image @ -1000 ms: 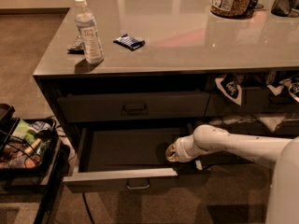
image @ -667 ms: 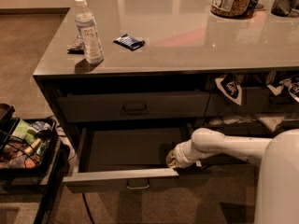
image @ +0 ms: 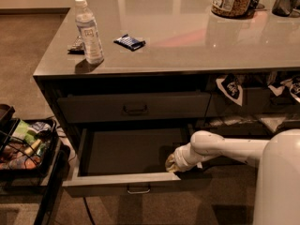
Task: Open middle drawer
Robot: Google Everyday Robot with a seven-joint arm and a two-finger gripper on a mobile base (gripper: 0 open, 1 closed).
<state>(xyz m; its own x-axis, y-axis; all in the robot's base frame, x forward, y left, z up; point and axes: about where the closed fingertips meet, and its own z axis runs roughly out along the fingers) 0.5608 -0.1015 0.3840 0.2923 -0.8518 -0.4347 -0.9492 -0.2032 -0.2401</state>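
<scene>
The middle drawer (image: pixel 123 183) stands pulled out from under the counter. Its flat grey front carries a small central pull handle (image: pixel 138 189), and its inside (image: pixel 133 150) looks bare. My gripper (image: pixel 171 163) sits at the right end of the drawer, just behind the front panel's right corner. My white arm (image: pixel 225 149) reaches in from the right. Above it, another grey drawer (image: pixel 133 108) with the same kind of handle is closed.
On the counter top (image: pixel 187 41) stand a water bottle (image: pixel 89 29), a dark blue packet (image: pixel 130 42) and a jar (image: pixel 230 0). Snack bags hang out of open drawers at the right (image: pixel 230 89). A black cart with packets (image: pixel 23 146) stands at the lower left.
My gripper has moved a little forward, from deeper inside the drawer's right side to its front right corner. The drawer front has come out only slightly.
</scene>
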